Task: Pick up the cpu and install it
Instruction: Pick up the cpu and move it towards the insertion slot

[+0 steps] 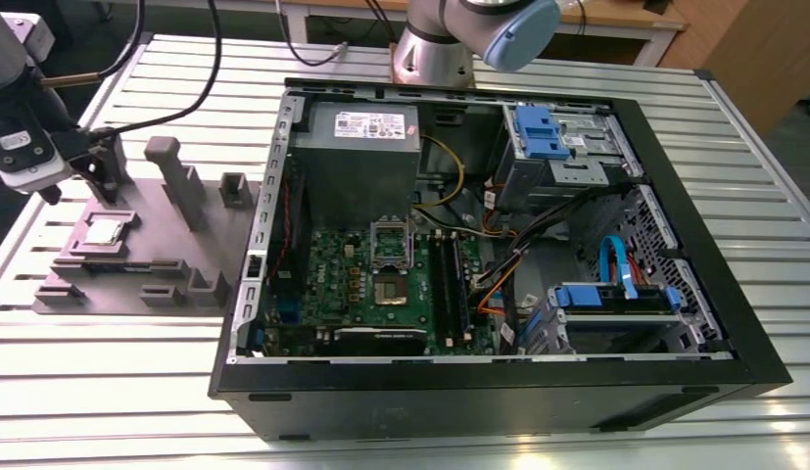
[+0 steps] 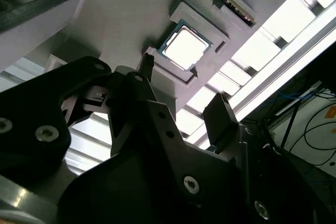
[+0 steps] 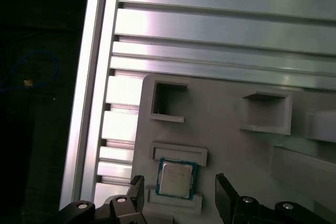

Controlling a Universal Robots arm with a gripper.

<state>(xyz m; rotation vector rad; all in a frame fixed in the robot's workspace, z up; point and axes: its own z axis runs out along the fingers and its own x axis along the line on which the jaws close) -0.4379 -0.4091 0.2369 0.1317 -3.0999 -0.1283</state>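
- We see the tool at the exterior view's left edge, upper part of the frame, hanging above the far-left end of a purple-grey tray.
- Its two dark fingers stand apart in both wrist views, with nothing clamped between them.
- The cpu lies flat in a shallow square nest on that tray, silvery top facing up, at the left of the exterior view, just below the tool.
- In the first wrist view the cpu sits between the two fingertips of the tool, with a clear gap on each side.
- In the second wrist view the cpu is bright in its nest, just beyond the tool; we cannot tell how high the tips are above it.
- The tray carries several upright blocks and rests on a slatted metal tabletop.
- Just beside the tray, filling the middle and right of the exterior view, an open computer case lies on its side.
- Inside it we see a green motherboard with a square socket, well apart from the cpu.
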